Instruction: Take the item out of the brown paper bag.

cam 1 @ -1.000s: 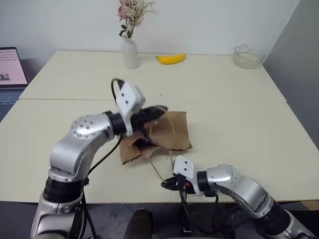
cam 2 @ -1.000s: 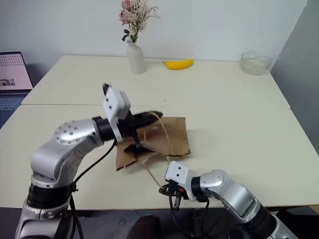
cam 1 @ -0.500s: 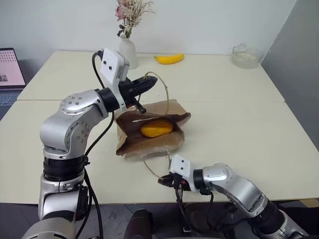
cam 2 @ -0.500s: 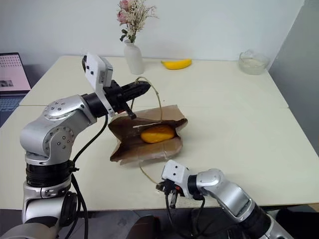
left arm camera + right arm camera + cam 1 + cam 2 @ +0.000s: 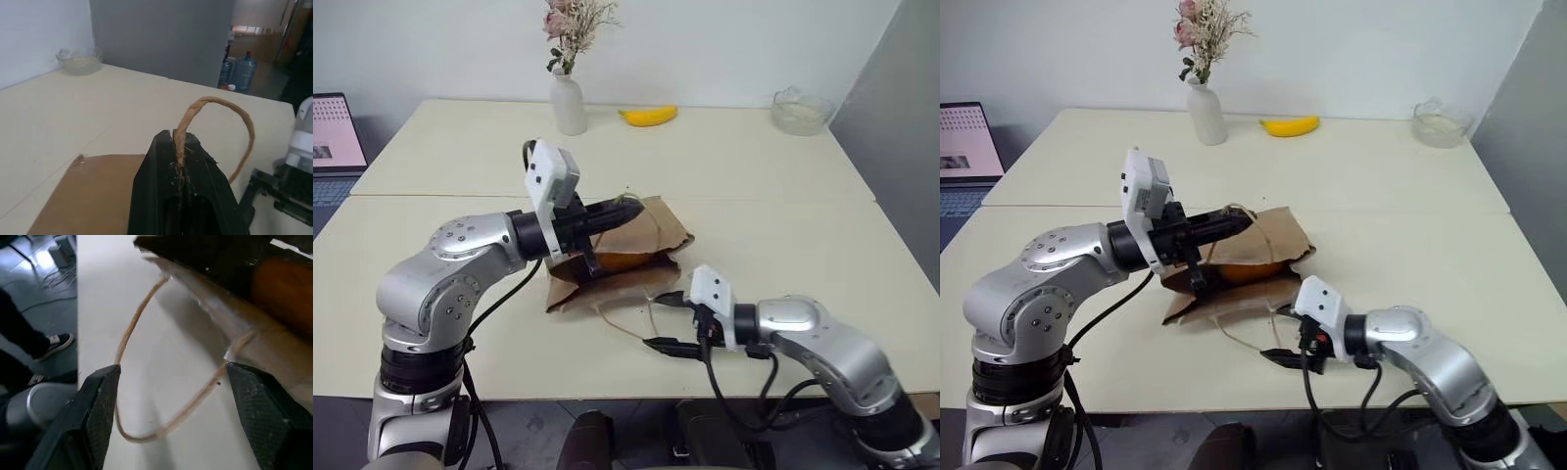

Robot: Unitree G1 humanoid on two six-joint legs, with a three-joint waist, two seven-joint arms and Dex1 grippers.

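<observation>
The brown paper bag (image 5: pixel 626 279) lies on the table with its mouth facing me. The item (image 5: pixel 625 261), rounded and yellow-orange, shows inside the mouth and in the right wrist view (image 5: pixel 288 289). My left gripper (image 5: pixel 628 210) hangs over the bag's top edge, shut on the upper tan handle (image 5: pixel 215 105), which loops out past its tips. My right gripper (image 5: pixel 664 321) is open just in front of the bag's mouth, near the table's front edge. The lower handle (image 5: pixel 132 338) lies loose on the table between its fingers (image 5: pixel 98 411).
At the table's far side stand a white vase with dried flowers (image 5: pixel 570 103), a banana (image 5: pixel 648 116) and a glass bowl (image 5: pixel 798 113). A laptop (image 5: pixel 333 132) sits at the far left. The table's front edge runs just below my right gripper.
My left gripper rose with the handle, showing the item, then came back down, half closing the mouth. My right gripper let go of the lower handle, opened and rose toward the bag.
</observation>
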